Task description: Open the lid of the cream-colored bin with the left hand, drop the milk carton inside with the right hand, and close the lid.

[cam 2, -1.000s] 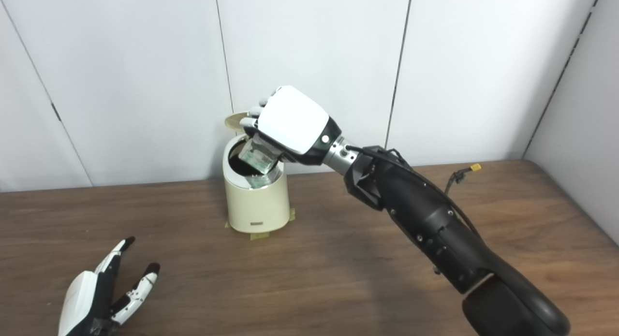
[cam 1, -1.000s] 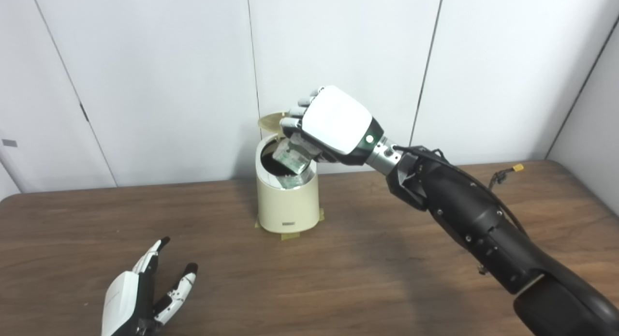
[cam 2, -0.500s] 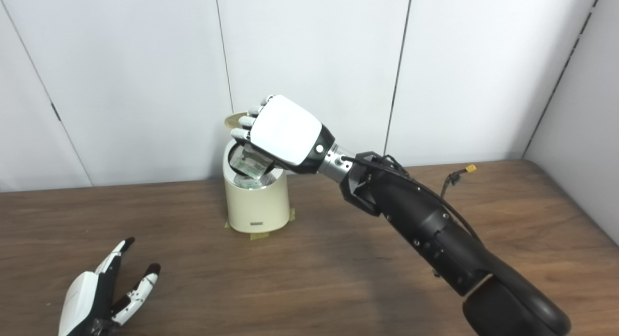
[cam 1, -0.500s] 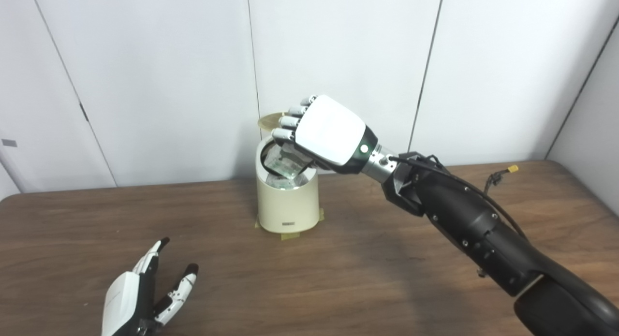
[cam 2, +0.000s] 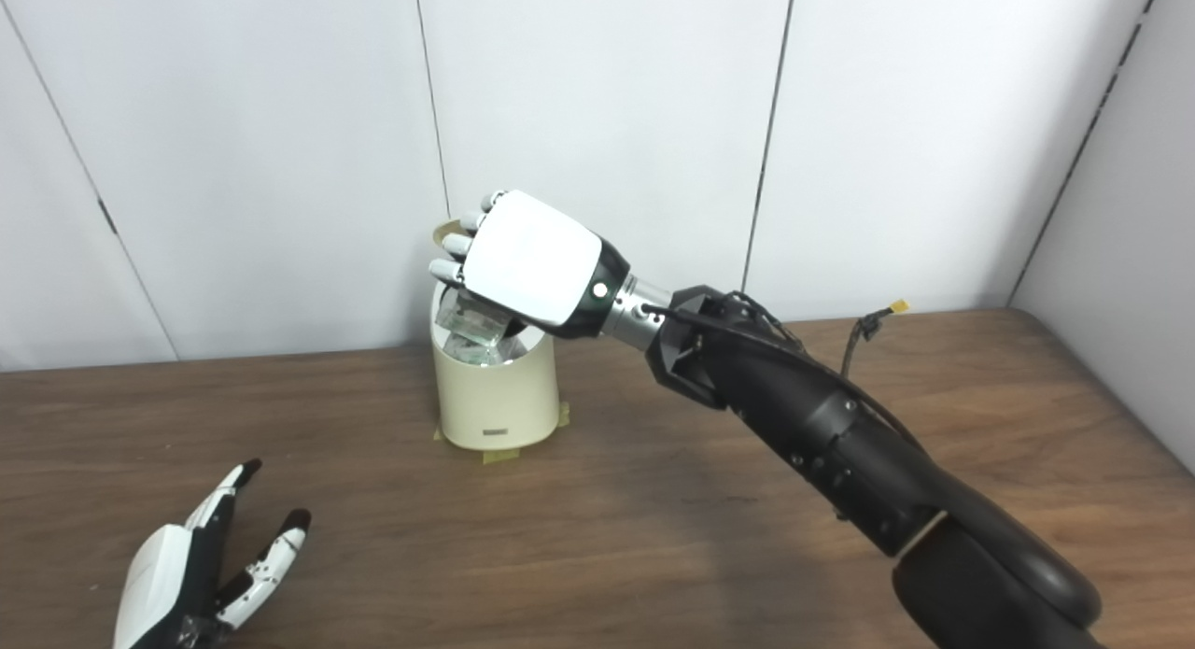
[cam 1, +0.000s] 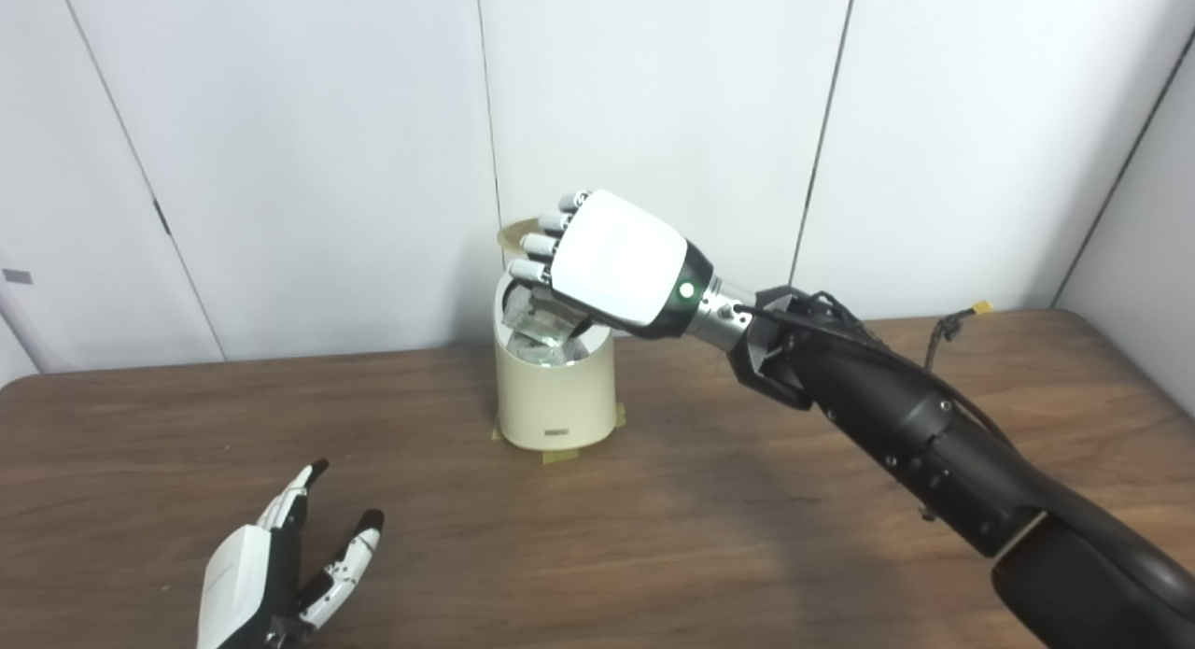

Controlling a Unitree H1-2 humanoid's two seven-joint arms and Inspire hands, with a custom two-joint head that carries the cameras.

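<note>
The cream-colored bin (cam 1: 556, 402) stands on the wooden table near the back wall, its round lid (cam 1: 519, 232) tipped up open behind it. My right hand (cam 1: 616, 261) is over the bin's mouth, shut on the milk carton (cam 1: 540, 321), which hangs tilted inside the opening. A reflection of the carton shows on the bin's inner rim. My left hand (cam 1: 271, 570) rests open on the table at the front left, far from the bin, holding nothing.
Strips of tape (cam 1: 558, 456) hold the bin's base to the table (cam 1: 709, 528). A loose cable with a yellow plug (cam 1: 980, 308) hangs off my right forearm. White wall panels stand close behind the bin.
My right hand has moved slightly left with the carton, which is still in the bin's mouth. My left hand has not moved.
</note>
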